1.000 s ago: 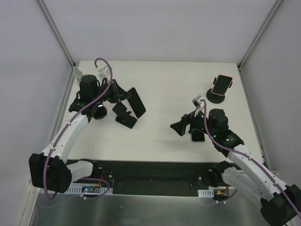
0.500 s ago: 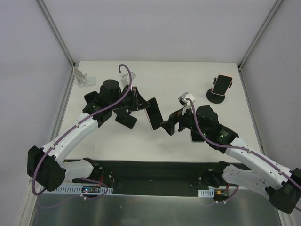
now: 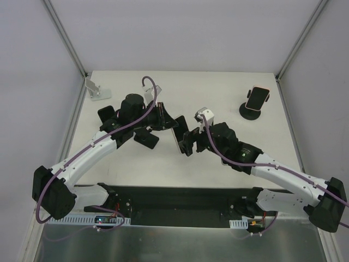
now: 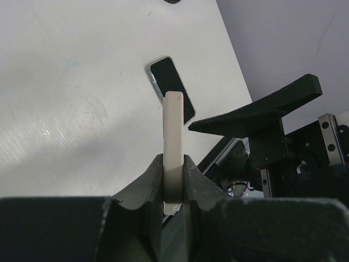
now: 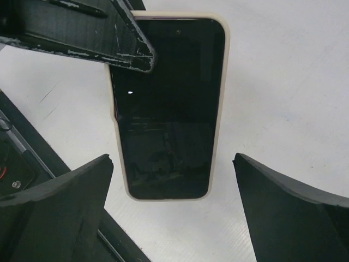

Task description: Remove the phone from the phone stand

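My left gripper [image 3: 169, 123] is shut on a phone [image 3: 177, 133] with a cream case and a dark screen, and holds it on edge above the table's middle. In the left wrist view the jaws [image 4: 173, 166] pinch the phone's thin cream edge [image 4: 173, 125]. My right gripper [image 3: 188, 143] is open right next to it. In the right wrist view the phone's screen [image 5: 169, 103] faces me and its lower end lies between my spread fingers [image 5: 60, 213], without touching them. A black phone stand [image 3: 145, 137] sits on the table under the left arm.
A second phone [image 3: 257, 97] sits on a round black stand [image 3: 249, 113] at the back right. A small pale stand [image 3: 98, 90] is at the back left. Another dark-screened phone [image 4: 172, 90] lies flat on the table beyond the held one.
My left gripper has carried the phone rightwards to the table's middle. My right gripper has swung left, open, until its fingers flank the phone's end.
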